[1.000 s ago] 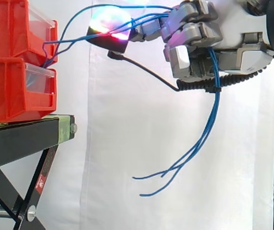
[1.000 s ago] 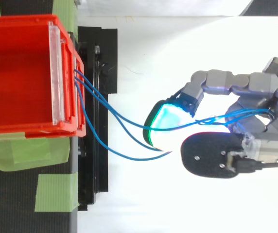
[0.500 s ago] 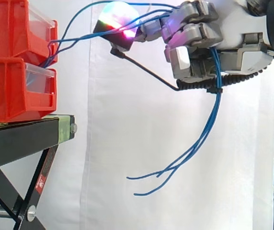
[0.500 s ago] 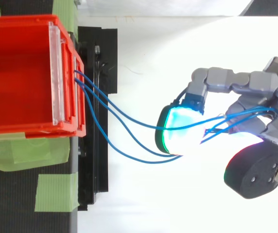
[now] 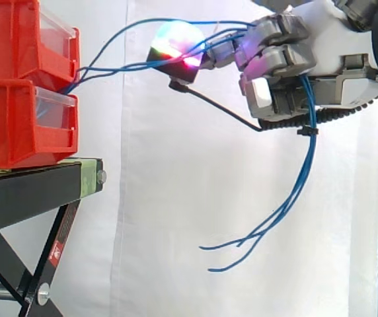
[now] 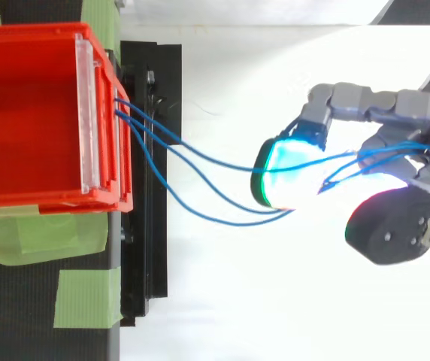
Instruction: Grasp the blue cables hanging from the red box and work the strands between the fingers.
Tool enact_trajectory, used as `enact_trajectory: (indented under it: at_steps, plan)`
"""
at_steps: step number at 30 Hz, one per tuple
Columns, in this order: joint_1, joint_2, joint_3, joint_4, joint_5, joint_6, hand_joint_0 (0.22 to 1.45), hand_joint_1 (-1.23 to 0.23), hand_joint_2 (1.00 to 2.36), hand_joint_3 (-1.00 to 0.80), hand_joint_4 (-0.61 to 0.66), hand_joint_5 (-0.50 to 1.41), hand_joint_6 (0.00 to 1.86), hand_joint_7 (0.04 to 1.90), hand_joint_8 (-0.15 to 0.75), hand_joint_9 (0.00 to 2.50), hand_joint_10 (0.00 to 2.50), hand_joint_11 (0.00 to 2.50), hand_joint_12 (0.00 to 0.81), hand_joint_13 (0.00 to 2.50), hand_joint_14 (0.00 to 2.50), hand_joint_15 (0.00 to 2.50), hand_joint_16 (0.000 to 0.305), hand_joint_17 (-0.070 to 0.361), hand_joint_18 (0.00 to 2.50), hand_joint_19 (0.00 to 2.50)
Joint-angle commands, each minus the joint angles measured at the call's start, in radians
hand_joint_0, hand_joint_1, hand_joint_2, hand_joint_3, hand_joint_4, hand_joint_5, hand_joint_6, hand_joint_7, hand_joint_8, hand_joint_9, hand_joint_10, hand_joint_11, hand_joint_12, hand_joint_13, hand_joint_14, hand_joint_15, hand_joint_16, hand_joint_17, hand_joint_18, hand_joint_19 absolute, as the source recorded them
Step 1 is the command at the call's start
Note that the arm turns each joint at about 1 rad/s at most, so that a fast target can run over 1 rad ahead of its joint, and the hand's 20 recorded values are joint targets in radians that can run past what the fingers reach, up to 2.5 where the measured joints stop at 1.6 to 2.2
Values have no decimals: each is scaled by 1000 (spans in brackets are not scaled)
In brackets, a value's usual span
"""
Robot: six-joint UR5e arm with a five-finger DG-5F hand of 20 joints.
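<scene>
The hand's (image 5: 338, 56) curled fingers (image 5: 278, 63) pinch the cables (image 6: 234, 223); strands run between them from the box (image 5: 10, 46) and dangle below.

Black stand (image 5: 37, 191), green tape (image 6: 87, 297) patches; white curtain (image 5: 176, 198) behind.

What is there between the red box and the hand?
The blue cables stretch across that gap from the red box to the hand, in both views.

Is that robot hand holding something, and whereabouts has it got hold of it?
Yes: the hand holds the blue cables, fingers curled round them partway along, between the red bins and the loose ends dangling below.
</scene>
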Motion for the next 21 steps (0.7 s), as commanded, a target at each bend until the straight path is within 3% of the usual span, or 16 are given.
enact_trajectory:
  at_steps: [1,8,21]
  plan:
    - [-5,0,0,-2,62,-22,728,-599,1000,-998,333,492,5,1507,478,1742,2500,2500,586,1938,2500,1600,255,191,2500,583]
    - [-8,0,0,5,70,-43,748,-608,1001,-965,324,490,5,1507,478,1742,2500,2500,586,1938,2500,1600,255,191,2500,583]
    - [-8,0,0,38,70,-94,844,-645,1011,-741,284,517,2,1524,478,1742,2500,2500,586,1938,2500,1600,255,191,2500,583]
